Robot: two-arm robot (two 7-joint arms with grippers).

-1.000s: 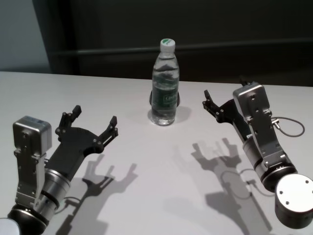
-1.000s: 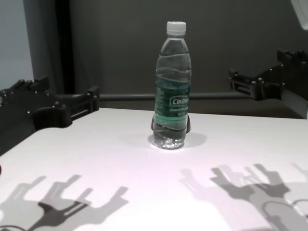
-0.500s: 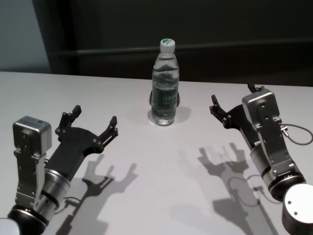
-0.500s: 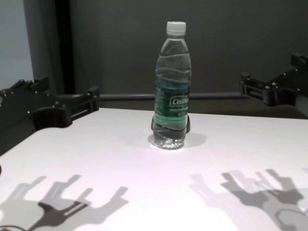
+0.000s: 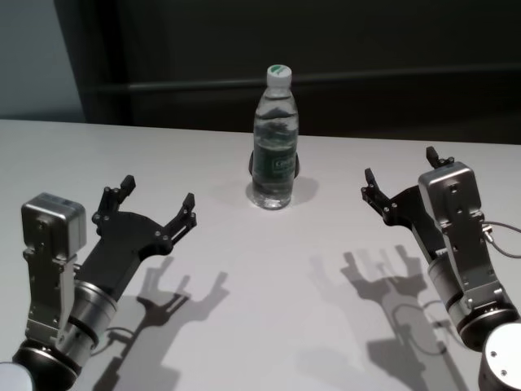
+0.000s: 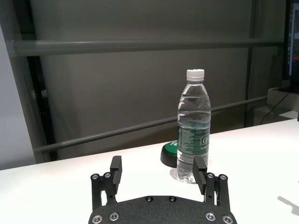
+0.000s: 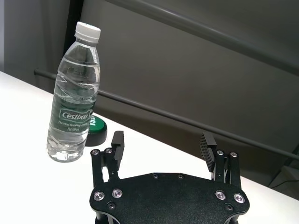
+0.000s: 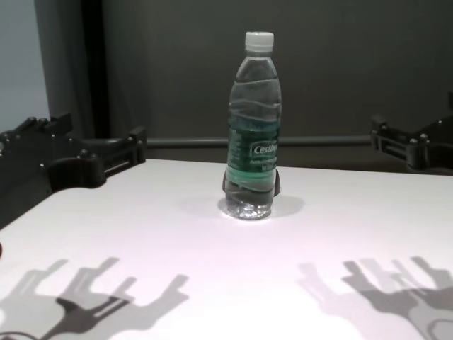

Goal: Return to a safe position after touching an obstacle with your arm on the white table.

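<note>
On your left, the left gripper (image 5: pixel 158 203) hangs over the near left part of the white table (image 5: pixel 269 293), fingers spread wide with nothing between them. It points toward the far middle of the table, and it sits well apart from the obstacle.

At the centre, the water bottle (image 5: pixel 274 138) stands upright toward the far edge of the table, long axis vertical, white cap (image 5: pixel 278 75) on top and base flat on the surface. You can see its dark green label (image 8: pixel 253 150) wrapping the middle of the body, with the white lettering facing the robot and slightly to its right. Neither gripper touches it.

On your right, the right gripper (image 5: pixel 403 177) is held over the right side of the table, also released, fingers apart and empty, well clear of the bottle.

The head view gives you both arms and the bottle together, plus the shadows of both grippers on the table. The chest view shows the bottle side-on and confirms it stands straight, but only the tips of the right gripper (image 8: pixel 410 142) reach in at its edge. The wrist views add what the others barely show: a dark round disc with green on top (image 7: pixel 96 128) lying flat on the table, just behind the bottle's base. From the left wrist you see the bottle (image 6: pixel 193 127) beyond one finger (image 6: pixel 199 171) of that gripper (image 6: pixel 158 170); from the right wrist the bottle (image 7: pixel 74 94) stands off to the side of the open fingers (image 7: pixel 117 143)
</note>
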